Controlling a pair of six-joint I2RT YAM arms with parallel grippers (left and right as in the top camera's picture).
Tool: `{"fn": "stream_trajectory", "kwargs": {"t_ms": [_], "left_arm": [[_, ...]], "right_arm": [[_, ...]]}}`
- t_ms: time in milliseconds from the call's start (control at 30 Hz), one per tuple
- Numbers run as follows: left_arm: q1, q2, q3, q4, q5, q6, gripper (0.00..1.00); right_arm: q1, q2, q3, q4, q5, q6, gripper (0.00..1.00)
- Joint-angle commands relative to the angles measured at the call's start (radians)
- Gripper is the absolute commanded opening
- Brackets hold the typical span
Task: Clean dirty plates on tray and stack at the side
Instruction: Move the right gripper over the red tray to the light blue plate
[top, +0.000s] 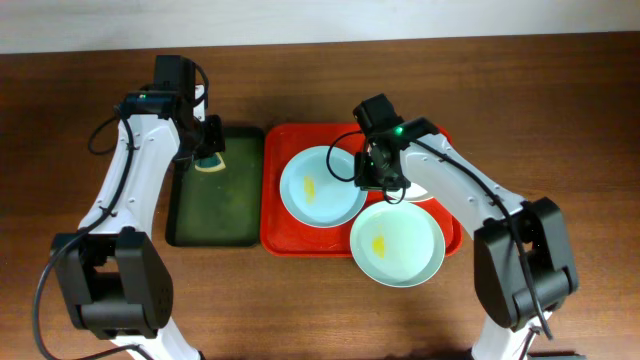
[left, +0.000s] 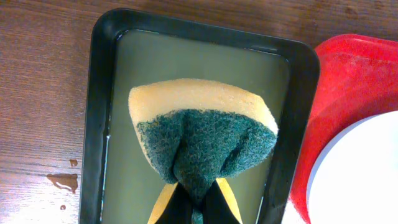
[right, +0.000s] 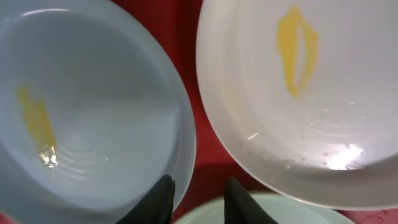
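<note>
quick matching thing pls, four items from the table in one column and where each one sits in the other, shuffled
1 sponge
2 blue plate
3 green plate
4 white plate

a left part of red tray
b overhanging red tray's near edge
c in left gripper, above dark tray
d right part of red tray, behind green plate

Pairs: 1-c, 2-a, 3-b, 4-d
</note>
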Motion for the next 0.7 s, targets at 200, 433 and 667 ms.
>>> {"fn": "stream_trajectory", "kwargs": {"t_ms": [200, 433, 667], "left_arm": [[-0.006, 0.006, 0.001, 0.005, -0.003, 0.009, 0.00], [-0.006, 0.007, 0.001, 0.006, -0.003, 0.009, 0.00], [-0.006, 0.007, 0.001, 0.005, -0.003, 0.009, 0.00]], "right_arm": [[0.017, 0.074, -0.023, 0.048, -0.011, 0.052, 0.20], [0.056, 0.075, -0.023, 0.054, -0.011, 0.052, 0.14], [0.063, 0.076, -0.023, 0.060, 0.016, 0.052, 0.25]]}}
